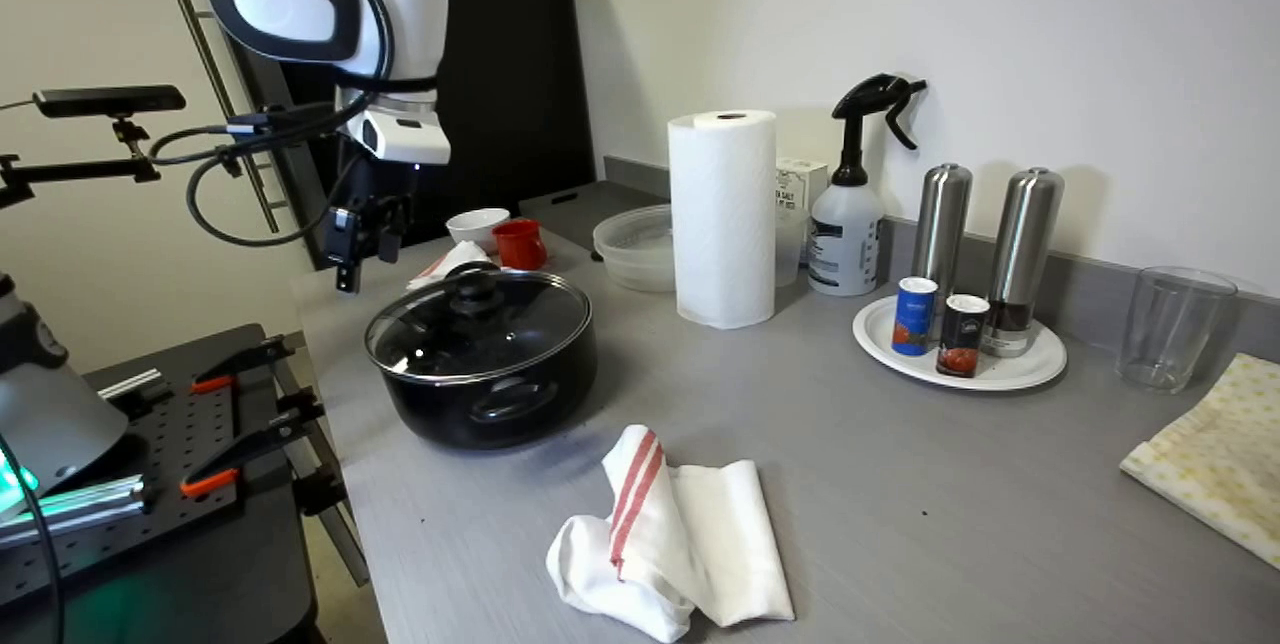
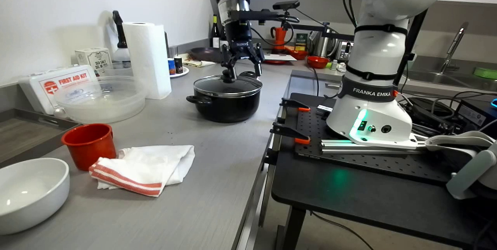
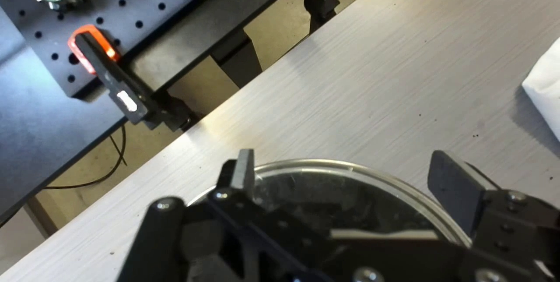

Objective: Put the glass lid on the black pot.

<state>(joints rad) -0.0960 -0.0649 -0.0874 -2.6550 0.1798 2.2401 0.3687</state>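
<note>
The glass lid [image 1: 520, 349] lies flat on top of the black pot [image 1: 490, 416], its metal rim resting around the pot's rim in both exterior views. In an exterior view the lid [image 2: 211, 84] and pot [image 2: 229, 111] stand near the counter's edge, with side handles showing. My gripper [image 2: 245, 74] is open and empty, pointing down close above the lid, one finger overlapping the knob in that view. In an exterior view the gripper [image 1: 368, 266] is beside the lid's far left. In the wrist view the lid [image 3: 315, 190] shows below the open fingers [image 3: 343, 163]; its knob is hidden.
A striped cloth [image 1: 640, 534] lies in front of the pot. A paper towel roll [image 1: 722, 224], plastic tub [image 2: 101, 104], red mug [image 2: 87, 147], white bowl [image 2: 33, 195] and another cloth [image 2: 151, 164] stand around. A white plate [image 1: 870, 334] holds shakers.
</note>
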